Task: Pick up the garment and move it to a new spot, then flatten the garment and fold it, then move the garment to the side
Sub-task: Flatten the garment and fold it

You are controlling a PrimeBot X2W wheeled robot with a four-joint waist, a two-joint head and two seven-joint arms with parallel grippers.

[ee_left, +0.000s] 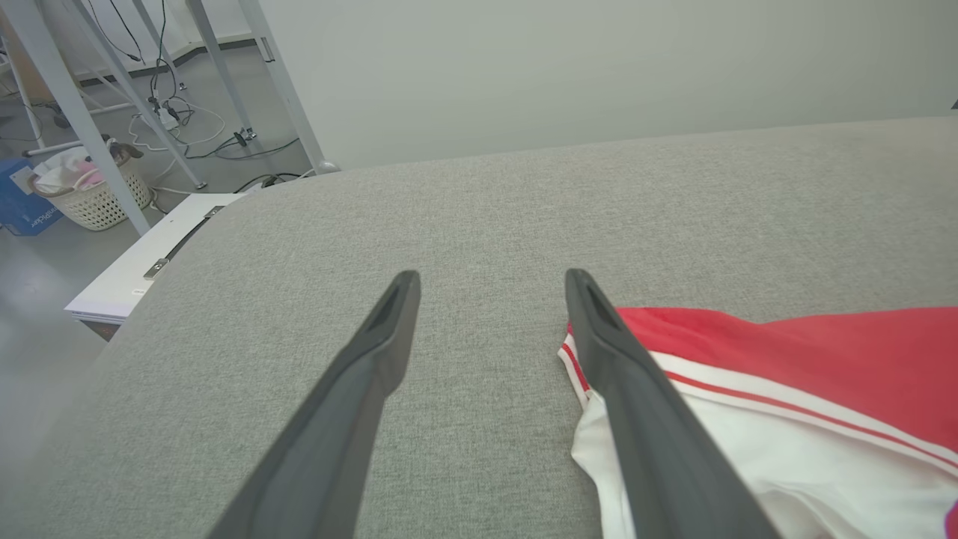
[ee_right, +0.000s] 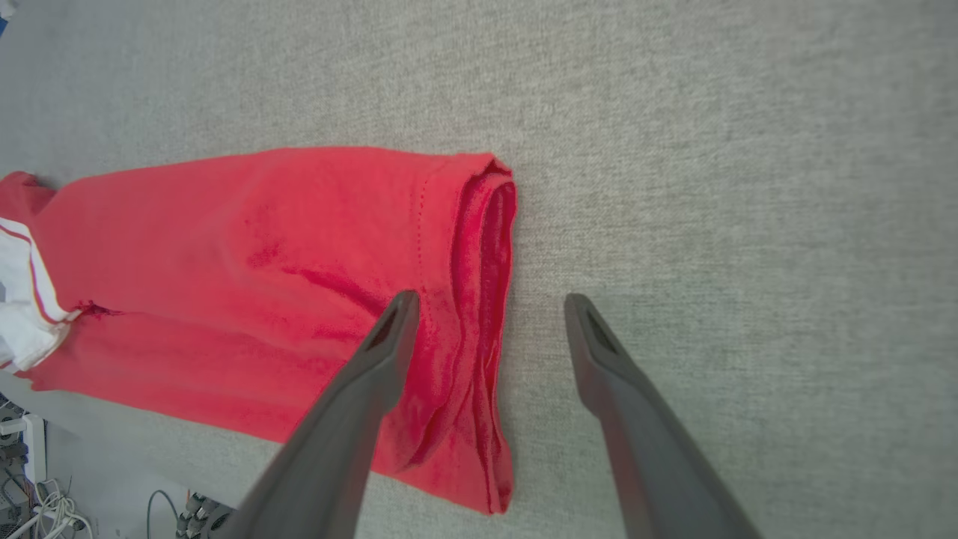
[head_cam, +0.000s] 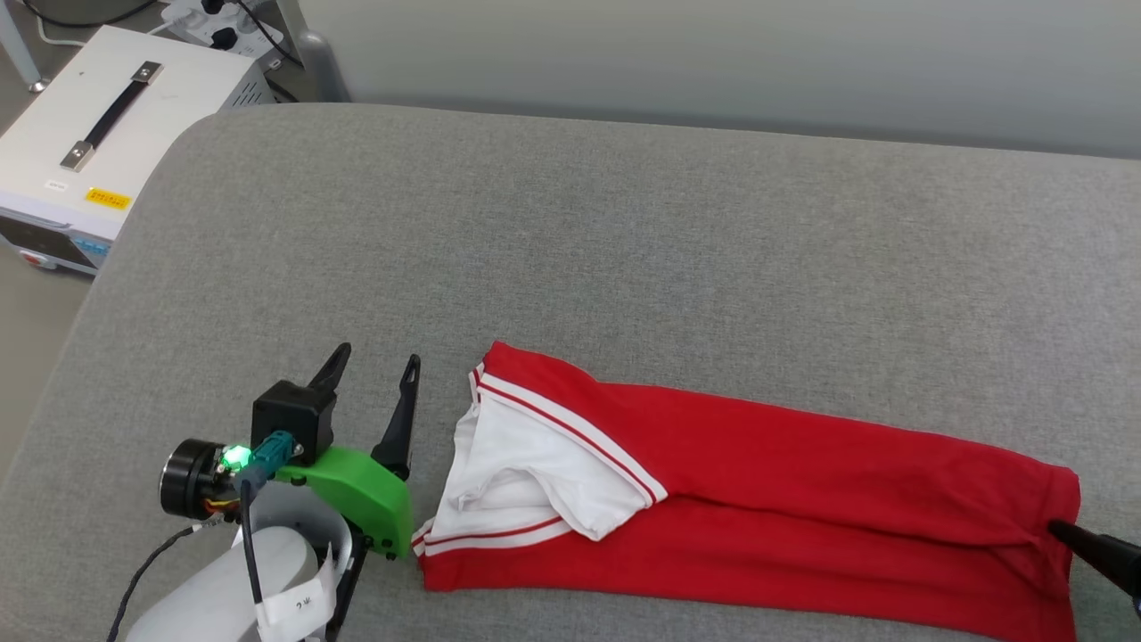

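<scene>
The red jersey T-shirt point(head_cam: 802, 499) lies folded into a long strip on the grey cushion point(head_cam: 570, 223), its near edge partly cut off. The left gripper point(head_cam: 375, 361) stands spread beside the sleeve end. The right gripper point(ee_right: 493, 299), mostly cropped in the head view, stands spread over the hem.

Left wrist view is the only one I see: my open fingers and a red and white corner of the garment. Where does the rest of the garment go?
Observer: The garment lies as one long folded strip on the grey cushion, running across to the right gripper.
Operator: Does the right gripper hold it?
Observer: No, its jaws stand open: one finger is over the hem, the other over bare cushion.
Operator: Does my left gripper touch the cloth?
Observer: In the head view the left gripper stands beside the white-sleeved end, with grey cushion visible between finger and cloth.
</scene>
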